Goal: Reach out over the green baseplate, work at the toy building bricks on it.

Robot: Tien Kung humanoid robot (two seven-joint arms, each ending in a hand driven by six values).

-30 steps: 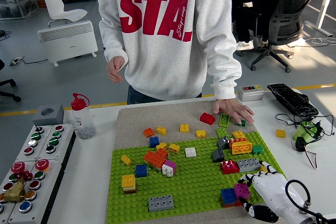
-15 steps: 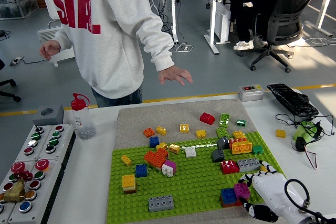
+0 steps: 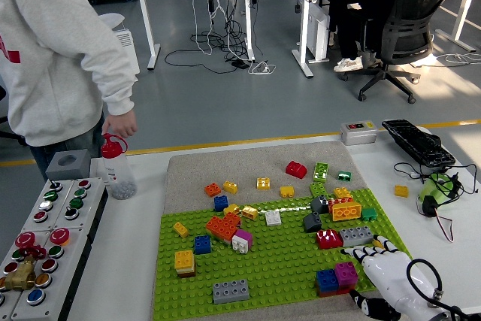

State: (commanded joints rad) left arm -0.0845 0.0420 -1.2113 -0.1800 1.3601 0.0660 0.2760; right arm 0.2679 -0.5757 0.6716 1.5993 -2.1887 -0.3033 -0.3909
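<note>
A green baseplate (image 3: pixel 278 261) lies on a grey mat, with several toy bricks on it: an orange cluster (image 3: pixel 222 226), a grey brick (image 3: pixel 231 290), a yellow brick (image 3: pixel 184 260). My right hand (image 3: pixel 376 264), white with black joints, rests at the plate's near right corner. Its fingers are relaxed, beside a magenta brick (image 3: pixel 346 273) next to a blue brick (image 3: pixel 328 281), both on a red brick, holding nothing. A red brick (image 3: pixel 328 239) and a grey brick (image 3: pixel 356 236) sit just beyond the fingertips. My left hand is out of view.
A person in a grey sweatshirt (image 3: pixel 52 58) stands at the far left, a hand (image 3: pixel 120 122) by a red-capped bottle (image 3: pixel 116 168). A button box (image 3: pixel 45 238) sits at left. Loose bricks (image 3: pixel 296 169) lie on the mat (image 3: pixel 195 171). A keyboard (image 3: pixel 417 143) and cables are at right.
The person took a hand off the bricks at the mat's far right and walked to the left. My right hand slid slightly toward me, off the magenta brick.
</note>
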